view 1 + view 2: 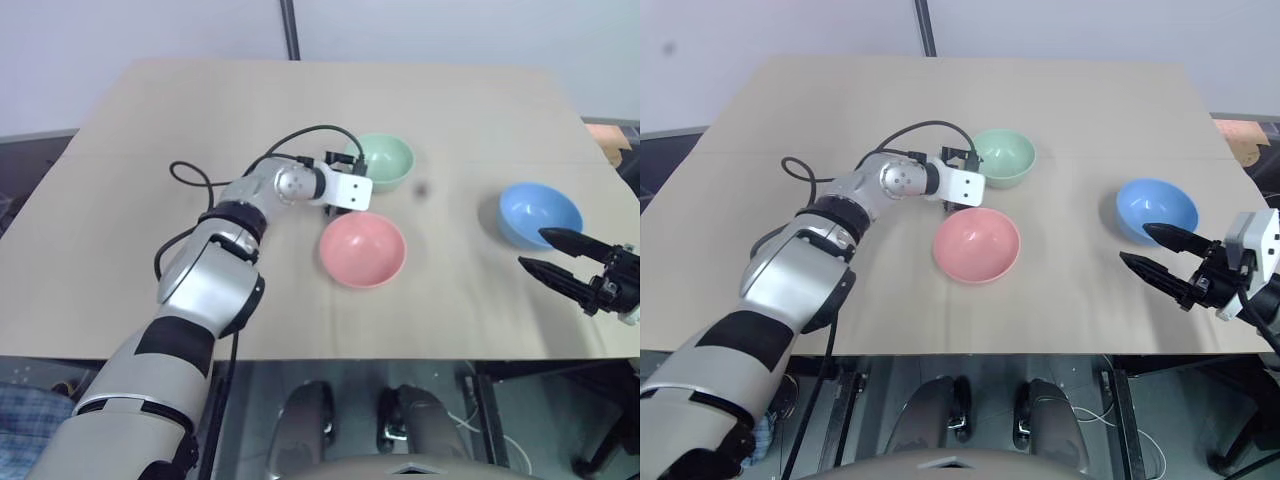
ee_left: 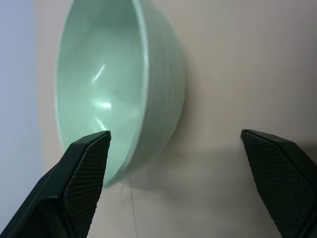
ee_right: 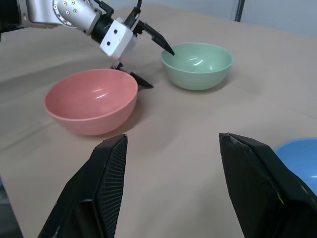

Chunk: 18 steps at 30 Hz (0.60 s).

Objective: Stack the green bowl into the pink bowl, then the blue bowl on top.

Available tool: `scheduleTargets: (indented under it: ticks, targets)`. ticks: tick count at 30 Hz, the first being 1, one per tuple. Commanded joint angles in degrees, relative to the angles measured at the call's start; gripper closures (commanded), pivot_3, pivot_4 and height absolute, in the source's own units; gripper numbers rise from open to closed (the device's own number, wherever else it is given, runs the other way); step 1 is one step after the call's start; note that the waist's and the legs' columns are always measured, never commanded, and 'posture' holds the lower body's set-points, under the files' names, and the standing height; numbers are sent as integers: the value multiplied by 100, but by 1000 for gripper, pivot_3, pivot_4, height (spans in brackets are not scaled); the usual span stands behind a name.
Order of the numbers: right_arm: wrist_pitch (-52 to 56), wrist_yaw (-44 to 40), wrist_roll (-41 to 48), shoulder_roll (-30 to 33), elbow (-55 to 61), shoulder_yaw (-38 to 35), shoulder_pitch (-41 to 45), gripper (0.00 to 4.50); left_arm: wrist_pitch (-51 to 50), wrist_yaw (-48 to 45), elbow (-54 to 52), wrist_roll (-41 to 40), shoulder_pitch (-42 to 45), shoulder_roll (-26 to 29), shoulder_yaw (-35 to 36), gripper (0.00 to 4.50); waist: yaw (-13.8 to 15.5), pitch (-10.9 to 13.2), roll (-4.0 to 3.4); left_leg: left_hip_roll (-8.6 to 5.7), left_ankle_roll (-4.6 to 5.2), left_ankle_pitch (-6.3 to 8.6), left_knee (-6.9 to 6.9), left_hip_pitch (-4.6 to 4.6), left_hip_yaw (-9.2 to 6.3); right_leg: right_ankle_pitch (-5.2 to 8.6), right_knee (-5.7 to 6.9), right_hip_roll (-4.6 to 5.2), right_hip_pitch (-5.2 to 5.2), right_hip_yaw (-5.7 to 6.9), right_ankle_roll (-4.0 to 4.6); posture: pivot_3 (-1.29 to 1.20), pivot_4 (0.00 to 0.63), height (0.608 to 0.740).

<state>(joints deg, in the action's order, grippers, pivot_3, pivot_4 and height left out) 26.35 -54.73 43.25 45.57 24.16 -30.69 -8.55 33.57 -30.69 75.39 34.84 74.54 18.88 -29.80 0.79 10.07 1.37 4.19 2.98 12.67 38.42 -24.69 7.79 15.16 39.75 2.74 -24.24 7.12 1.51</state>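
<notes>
Three small round plastic bowls are seen on a pale wooden table (image 1: pixel 150 130). The mint-green bowl (image 1: pixel 380 160) sits far-centre; the salmon-pink bowl (image 1: pixel 362 248) lies just nearer, close by but apart. The sky-blue bowl (image 1: pixel 540 213) is set well to the right. All are upright & empty.

The left gripper (image 3: pixel 148 59) is held at the green bowl's left rim, fingers spread wide: one finger tip over the rim, the other lower, betw. green & pink bowls. Nothing is gripped.

The right gripper (image 1: pixel 548 254) is poised just near of the blue bowl, fingers parted, nothing betw. them.
</notes>
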Motion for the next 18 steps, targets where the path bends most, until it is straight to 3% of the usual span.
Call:
scheduleTargets:
  ticks: [1, 3, 6, 12, 14, 18]
  targets:
    - [-78, 12, 144, 32, 204, -322, -7, 1230, -250, 240, 94, 137, 271, -121, -50, 43, 1, 0, 0, 0, 0, 0, 0, 0, 0, 0, 1, 1, 0, 0, 0, 0, 150, 740]
    - [-69, 10, 159, 31, 220, -341, -10, 1230, -301, 287, 130, 233, 308, -187, -90, 43, 1, 0, 1, 0, 0, 0, 0, 0, 0, 0, 0, 1, 0, 0, 0, 0, 150, 740]
    - [-70, -8, 169, 25, 232, -352, -15, 1230, -271, 305, 152, 281, 334, -234, -91, 858, 1, 0, 1, 0, 0, 0, 0, 0, 0, 0, 1, 1, 0, 0, 0, 0, 150, 740]
    - [-60, -64, 201, 57, 209, -371, -4, 1230, -211, 253, 157, 324, 316, -205, -101, 3698, 1, 1, 1, 0, 0, 0, 0, -1, 0, 0, 1, 1, -2, 0, 0, 0, 150, 740]
    - [-67, -95, 202, 73, 177, -365, 11, 1230, -225, 249, 157, 324, 318, -179, -100, 4430, 0, 1, 2, 0, 0, 0, 0, -2, 0, 0, 1, 2, -2, 0, 0, 0, 150, 740]
    - [-70, -151, 195, 97, 133, -340, 48, 1230, -170, 254, 136, 343, 363, -91, -136, 4430, 0, 1, 2, -1, 0, 0, 0, -2, 0, 0, 1, 2, -2, 0, 0, 0, 150, 740]
